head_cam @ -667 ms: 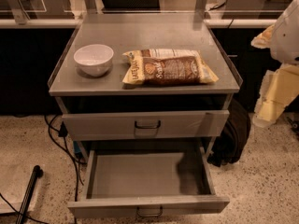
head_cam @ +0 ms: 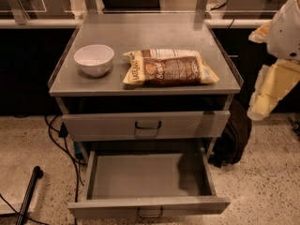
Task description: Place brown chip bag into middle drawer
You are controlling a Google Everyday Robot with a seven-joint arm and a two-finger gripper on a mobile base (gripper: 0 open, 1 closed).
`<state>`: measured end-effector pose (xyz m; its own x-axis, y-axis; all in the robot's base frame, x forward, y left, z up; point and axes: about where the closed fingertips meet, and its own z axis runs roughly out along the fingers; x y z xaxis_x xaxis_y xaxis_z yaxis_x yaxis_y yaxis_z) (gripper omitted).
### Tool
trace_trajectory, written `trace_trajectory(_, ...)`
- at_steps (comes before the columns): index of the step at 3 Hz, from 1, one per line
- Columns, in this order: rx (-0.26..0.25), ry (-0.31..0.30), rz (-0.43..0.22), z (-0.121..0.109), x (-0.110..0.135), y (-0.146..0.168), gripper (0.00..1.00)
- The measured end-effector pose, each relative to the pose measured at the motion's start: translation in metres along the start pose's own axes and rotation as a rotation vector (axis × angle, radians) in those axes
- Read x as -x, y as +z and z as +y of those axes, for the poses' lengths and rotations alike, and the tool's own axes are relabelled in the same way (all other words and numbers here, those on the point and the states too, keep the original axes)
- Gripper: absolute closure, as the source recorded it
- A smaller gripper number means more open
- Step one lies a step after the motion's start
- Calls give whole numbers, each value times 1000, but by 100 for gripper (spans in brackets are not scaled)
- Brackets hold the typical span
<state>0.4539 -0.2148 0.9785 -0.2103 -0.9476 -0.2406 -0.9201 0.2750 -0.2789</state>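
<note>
Arm (head_cam: 288,28) at right edge, end effector (head_cam: 265,95) beside the cabinet (head_cam: 154,34), opening unclear, well apart from brown chip bag (head_cam: 168,68).

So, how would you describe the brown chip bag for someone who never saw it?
Look at the grey cabinet with its middle drawer open; the gripper hangs beyond its right edge. On the top, right of the white bowl, lies the brown chip bag: crinkly and dark brown with cream-yellow ends, unlike the round bowl.
</note>
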Motion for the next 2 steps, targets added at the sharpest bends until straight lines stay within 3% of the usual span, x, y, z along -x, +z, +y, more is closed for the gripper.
trace_trajectory(2, -69, 34, -89, -51, 14, 26, 0)
